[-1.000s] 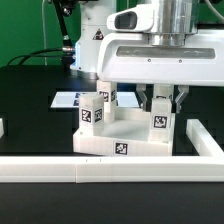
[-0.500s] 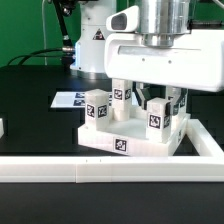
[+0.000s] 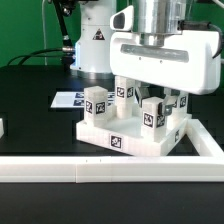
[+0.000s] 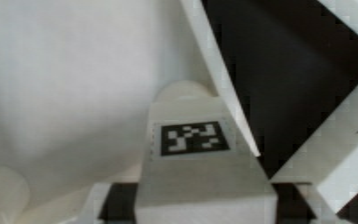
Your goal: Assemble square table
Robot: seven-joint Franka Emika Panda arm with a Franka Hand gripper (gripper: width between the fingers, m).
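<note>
No words or numbers can be read; only black-and-white tags on the legs (image 3: 153, 113) and tabletop (image 3: 118, 143).

Tabletop (image 3: 118, 138) sits on the table (image 3: 30, 85), just behind the border wall (image 3: 110, 168) (which also runs along its side at the exterior view's right). Legs stand on it: one (image 3: 96, 102) at the exterior view's left, one (image 3: 125, 95) behind, one (image 3: 152, 113) at the right under the gripper (image 3: 165, 98). Marker board (image 3: 70, 99) lies behind-left.
</note>
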